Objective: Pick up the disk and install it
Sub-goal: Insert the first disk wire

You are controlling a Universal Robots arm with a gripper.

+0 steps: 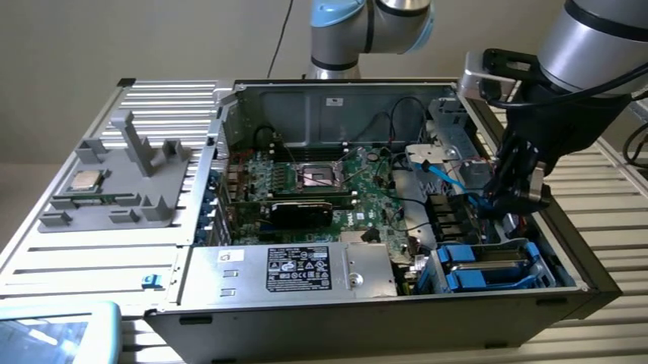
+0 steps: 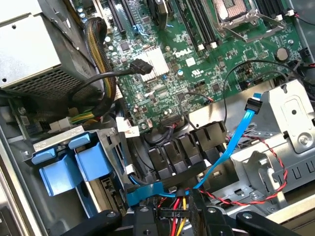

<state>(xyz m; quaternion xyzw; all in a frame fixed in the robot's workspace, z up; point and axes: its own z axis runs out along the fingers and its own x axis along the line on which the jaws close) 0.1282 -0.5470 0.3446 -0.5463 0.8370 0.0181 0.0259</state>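
One claw hangs inside the open computer case, over cables beside the motherboard; it is partly closed. Disk, blue-framed, lies in the case's near corner on the exterior view's right, apart from the claw.

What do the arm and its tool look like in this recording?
The arm is made of smooth silver-grey tubes with light blue joint caps. A pale grey bracket sits at the wrist, with black cables looping beside it. The tool is black and boxy.
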